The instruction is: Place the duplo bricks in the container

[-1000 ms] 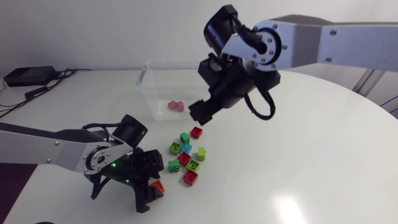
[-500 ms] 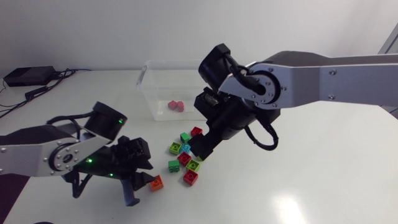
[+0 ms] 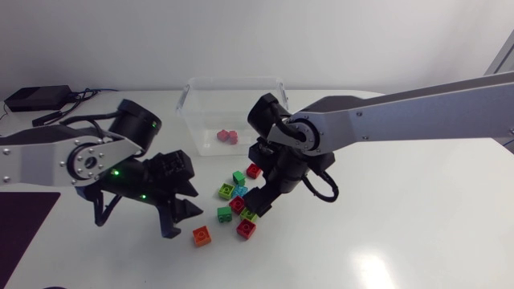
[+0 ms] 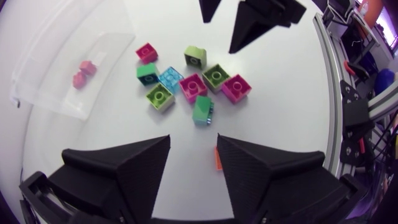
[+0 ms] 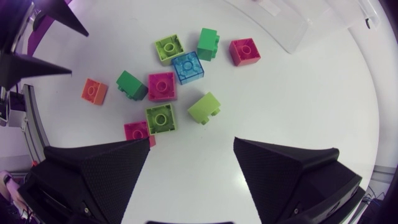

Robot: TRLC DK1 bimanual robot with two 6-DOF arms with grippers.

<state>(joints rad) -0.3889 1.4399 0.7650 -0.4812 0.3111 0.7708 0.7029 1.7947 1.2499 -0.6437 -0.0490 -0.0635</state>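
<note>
Head view: the left gripper point(image 3: 183, 213) has come up and back since 1 s ago, when it stood low around the orange brick point(image 3: 201, 235). That brick now lies alone on the table point(image 3: 385, 225), just ahead of the fingertips, and the fingers are spread with nothing between them. The right gripper point(image 3: 259, 205) has dropped from the front wall of the container point(image 3: 191, 90) and now hangs low over the pile point(image 3: 238, 191), covering its right side. Its fingers are also apart. 2 pink bricks point(image 3: 227, 136) sit inside the container as before. A strip of white table shows between the pile and the container's front wall. The 2 grippers face each other across the pile, near but not touching.

Left wrist view: the left gripper point(image 4: 193, 138) is wide and holds nothing. A green brick point(image 4: 202, 110) lies just ahead of the gap. A sliver of the orange brick point(image 4: 217, 158) shows against the inner edge of 1 finger. The pile point(image 4: 193, 86) lies ahead, 9 bricks close together. Beyond it hang the right gripper's 2 fingertips point(image 4: 261, 25). The container point(image 4: 62, 93) stands beside the pile, with the pink bricks point(image 4: 82, 71) in it.

Right wrist view: the right gripper point(image 5: 192, 141) is spread and grips nothing. A lime brick point(image 5: 206, 107) lies just ahead of the gap. A magenta brick point(image 5: 137, 132) is partly hidden by 1 finger. The orange brick point(image 5: 94, 91) sits at the pile's edge, near the left gripper's fingertips point(image 5: 31, 65). The container point(image 5: 292, 25) shows only a corner.
</note>
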